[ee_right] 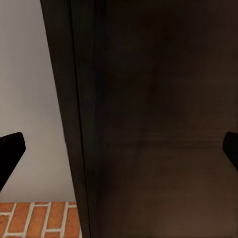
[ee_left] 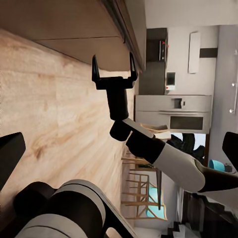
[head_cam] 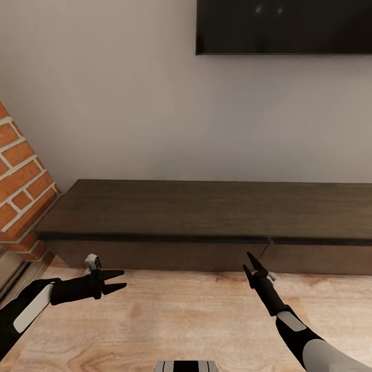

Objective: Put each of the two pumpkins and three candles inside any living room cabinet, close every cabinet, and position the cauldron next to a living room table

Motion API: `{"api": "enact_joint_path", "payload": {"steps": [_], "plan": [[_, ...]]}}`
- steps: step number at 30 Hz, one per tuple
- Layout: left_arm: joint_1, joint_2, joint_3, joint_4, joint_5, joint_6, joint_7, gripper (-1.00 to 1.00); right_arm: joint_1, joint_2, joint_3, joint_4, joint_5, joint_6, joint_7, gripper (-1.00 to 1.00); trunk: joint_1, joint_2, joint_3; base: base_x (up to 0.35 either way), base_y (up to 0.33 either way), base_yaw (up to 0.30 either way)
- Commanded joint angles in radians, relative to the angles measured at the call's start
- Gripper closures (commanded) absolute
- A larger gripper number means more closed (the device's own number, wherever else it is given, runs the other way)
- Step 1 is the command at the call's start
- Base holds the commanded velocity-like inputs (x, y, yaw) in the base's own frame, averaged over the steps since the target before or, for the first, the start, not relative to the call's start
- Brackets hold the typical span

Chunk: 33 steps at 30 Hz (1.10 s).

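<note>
Facing matte dark-wood cabinet (head_cam: 206,212), flat fronts closed; left hand (head_cam: 118,281), right hand (head_cam: 250,263) spread, empty.

I count one cabinet (head_cam: 206,217) along the wall, with two drawer fronts in sight. One screen (head_cam: 284,26) hangs above it. One brick wall (head_cam: 20,186) stands at the left. Two arms reach forward, each with one pair of jaws.

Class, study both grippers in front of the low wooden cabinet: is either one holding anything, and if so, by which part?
Nothing is held. The left gripper and right gripper are both open and empty, in front of the cabinet.
</note>
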<state>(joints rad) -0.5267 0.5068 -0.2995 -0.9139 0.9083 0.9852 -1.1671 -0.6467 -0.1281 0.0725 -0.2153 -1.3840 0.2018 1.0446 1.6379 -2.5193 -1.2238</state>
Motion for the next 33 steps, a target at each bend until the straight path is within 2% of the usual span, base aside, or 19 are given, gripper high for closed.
{"api": "enact_joint_path", "payload": {"steps": [1,17,33], "plan": [[-0.001,0.001,-0.003,0.001,0.004,0.006,-0.002,-1.00,-0.001,-0.001,0.007,0.001,-0.010,0.007,0.003,-1.00,0.000,0.000,-0.001,0.150,0.079,0.000],[-0.001,0.001,-0.003,0.000,0.004,0.006,0.000,-1.00,-0.001,0.002,0.007,0.001,-0.008,0.004,-0.001,-1.00,0.000,0.000,-0.001,0.124,0.100,0.000],[-0.001,0.001,-0.003,0.001,0.005,0.006,0.000,-1.00,0.000,0.002,0.007,0.002,-0.007,0.004,-0.010,-1.00,0.000,0.000,-0.001,0.033,0.030,0.000]]}}
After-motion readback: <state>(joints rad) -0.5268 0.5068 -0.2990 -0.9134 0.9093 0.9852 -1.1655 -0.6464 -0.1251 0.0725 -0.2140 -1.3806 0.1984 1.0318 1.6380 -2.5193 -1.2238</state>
